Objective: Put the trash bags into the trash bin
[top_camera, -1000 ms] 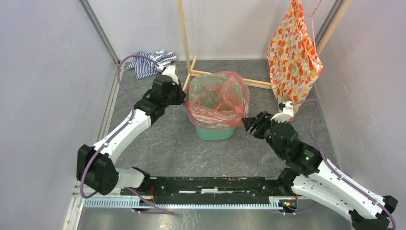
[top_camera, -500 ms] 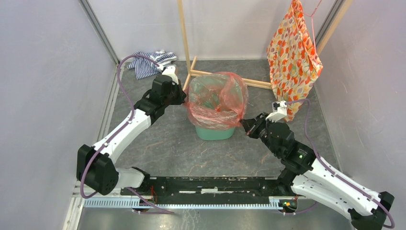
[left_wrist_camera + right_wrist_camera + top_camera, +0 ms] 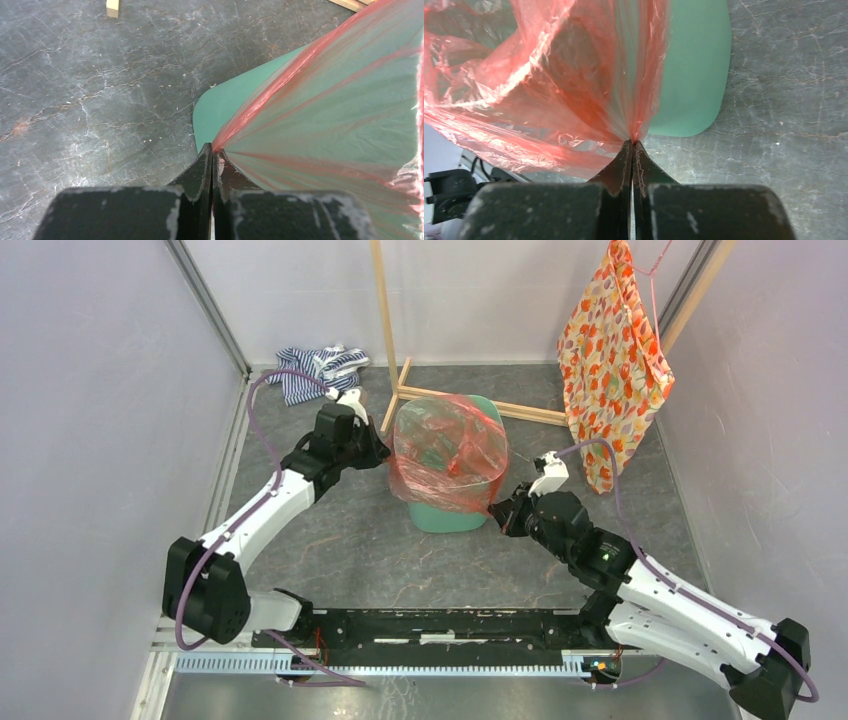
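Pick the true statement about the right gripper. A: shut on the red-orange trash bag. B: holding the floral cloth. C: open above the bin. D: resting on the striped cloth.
A: the right wrist view shows the right gripper closed on a gathered fold of the trash bag, beside the mint-green trash bin.

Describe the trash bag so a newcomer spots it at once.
Start at the wooden stand at the back; just in front sits a mint-green bin. The trash bag is the thin, see-through red film over its mouth, unlike the opaque orange floral cloth hanging at right.
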